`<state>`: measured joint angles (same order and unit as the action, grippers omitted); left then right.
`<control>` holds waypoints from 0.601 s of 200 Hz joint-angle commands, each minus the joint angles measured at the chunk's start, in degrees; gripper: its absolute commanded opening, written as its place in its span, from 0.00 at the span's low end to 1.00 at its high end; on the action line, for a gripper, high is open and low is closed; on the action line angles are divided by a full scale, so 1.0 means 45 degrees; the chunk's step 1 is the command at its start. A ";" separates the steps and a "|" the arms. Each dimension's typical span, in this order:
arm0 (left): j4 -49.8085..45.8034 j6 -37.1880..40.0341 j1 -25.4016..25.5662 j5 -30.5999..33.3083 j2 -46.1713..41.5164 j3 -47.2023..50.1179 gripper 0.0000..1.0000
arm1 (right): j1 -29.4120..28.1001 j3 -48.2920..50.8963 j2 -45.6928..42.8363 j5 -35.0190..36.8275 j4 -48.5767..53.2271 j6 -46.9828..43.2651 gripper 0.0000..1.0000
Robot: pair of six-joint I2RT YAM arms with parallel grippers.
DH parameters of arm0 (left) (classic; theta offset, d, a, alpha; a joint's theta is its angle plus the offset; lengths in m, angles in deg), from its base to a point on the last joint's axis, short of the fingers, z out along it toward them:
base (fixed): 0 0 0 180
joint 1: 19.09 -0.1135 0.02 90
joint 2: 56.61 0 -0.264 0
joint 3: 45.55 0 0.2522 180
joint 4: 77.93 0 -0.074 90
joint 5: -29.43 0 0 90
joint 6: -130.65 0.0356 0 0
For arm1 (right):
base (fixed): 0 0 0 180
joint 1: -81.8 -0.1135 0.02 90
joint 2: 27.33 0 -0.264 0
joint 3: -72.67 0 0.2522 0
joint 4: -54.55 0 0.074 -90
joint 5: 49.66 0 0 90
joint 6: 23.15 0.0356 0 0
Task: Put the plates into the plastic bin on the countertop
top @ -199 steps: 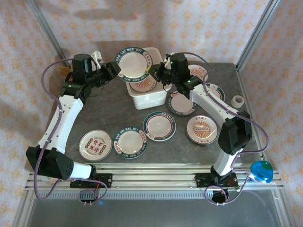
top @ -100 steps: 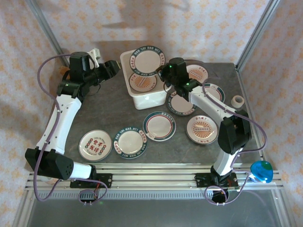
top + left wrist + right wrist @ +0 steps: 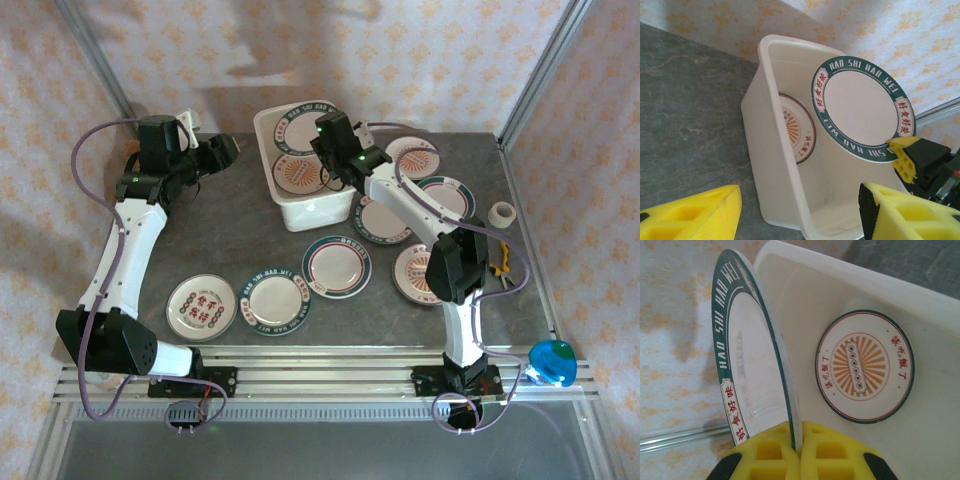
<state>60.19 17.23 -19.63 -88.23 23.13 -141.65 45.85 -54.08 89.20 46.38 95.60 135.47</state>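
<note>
One teal-rimmed plate [image 3: 862,107] hangs on edge at the mouth of the plastic bin [image 3: 770,150], its rim pinched between the yellow pads of the right tool [image 3: 796,440], which are pressed together on it. We cannot tell whether its lower edge dips below the bin's rim. White capitals on the dark teal band read "HAO SHI HAO WEI", and white panels set into that band carry red Chinese characters.

On the bin's floor, just beside the held plate, lies a sunburst plate [image 3: 865,367], with orange rays around a row of dots and a column of red characters on either side.

The left tool [image 3: 225,152] hovers over the bench [image 3: 210,240] to the left of the bin, apart from it, its fingers spread and holding nothing.

Seven more plates lie flat on the bench in front of and to the right of the bin. Among them are a red-lettered plate [image 3: 201,307] and a second teal-rimmed one [image 3: 275,300], side by side near the front edge.
</note>
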 commanded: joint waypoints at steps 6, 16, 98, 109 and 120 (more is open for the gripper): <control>-0.0353 0.0611 -0.0259 0.0425 -0.0116 0.0386 0.64 | -0.0186 -0.1368 0.0595 0.1245 0.1459 0.0679 0.00; -0.0409 0.0652 -0.0329 0.0386 -0.0032 0.0389 0.64 | -0.0226 -0.1932 0.1000 0.1246 0.2032 0.0828 0.00; -0.1038 0.1256 -0.0777 0.0362 -0.0131 0.0317 0.64 | -0.0372 -0.5449 0.3845 0.1699 0.3850 0.1353 0.00; -0.1114 0.1317 -0.0779 0.0404 -0.0161 0.0306 0.64 | -0.0372 -0.5775 0.4189 0.1711 0.3915 0.1379 0.00; -0.1152 0.1338 -0.0779 0.0443 -0.0171 0.0358 0.64 | -0.0372 -0.5964 0.4464 0.1689 0.3912 0.1488 0.00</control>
<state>57.26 21.30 -22.62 -87.11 23.13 -140.12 44.58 -76.94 107.48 50.49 111.80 140.41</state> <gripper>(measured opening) 0.643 0.048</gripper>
